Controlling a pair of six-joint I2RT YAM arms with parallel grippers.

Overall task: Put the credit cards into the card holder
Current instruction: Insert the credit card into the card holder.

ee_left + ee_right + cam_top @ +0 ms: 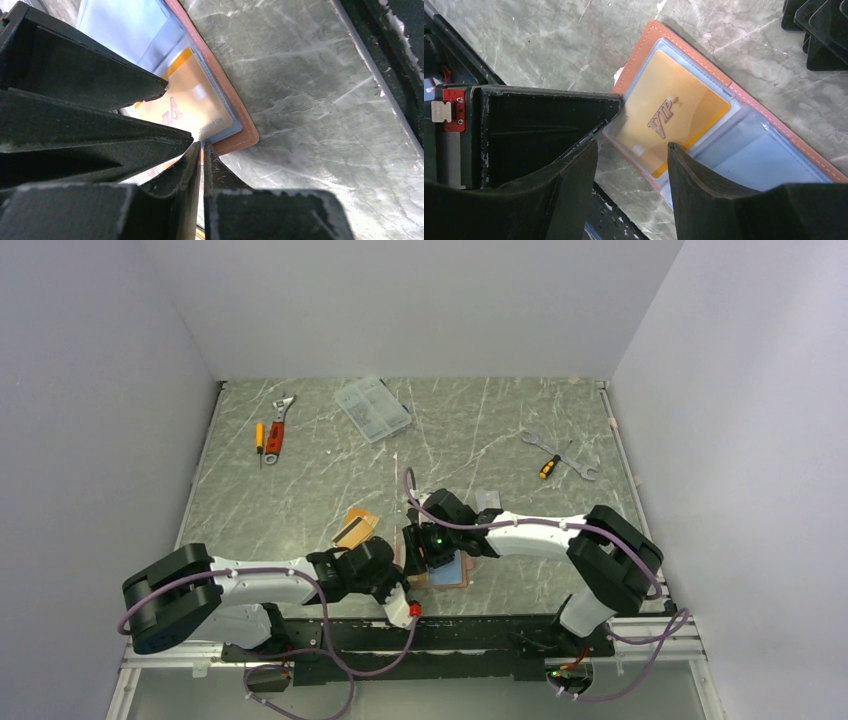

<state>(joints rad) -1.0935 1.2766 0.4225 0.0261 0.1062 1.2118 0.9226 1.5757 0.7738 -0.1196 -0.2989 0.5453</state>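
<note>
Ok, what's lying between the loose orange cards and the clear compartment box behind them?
Nothing. In the top view, the table is bare between the orange cards and the clear compartment box.

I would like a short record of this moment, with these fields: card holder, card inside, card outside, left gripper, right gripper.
card holder: open on the table, pale-blue inside up
card inside: gold VIP card, in a clear pocket
card outside: orange striped card, on the table left of the holder
left gripper: jaws nearly together at the holder's edge
right gripper: open, over the gold card
</note>
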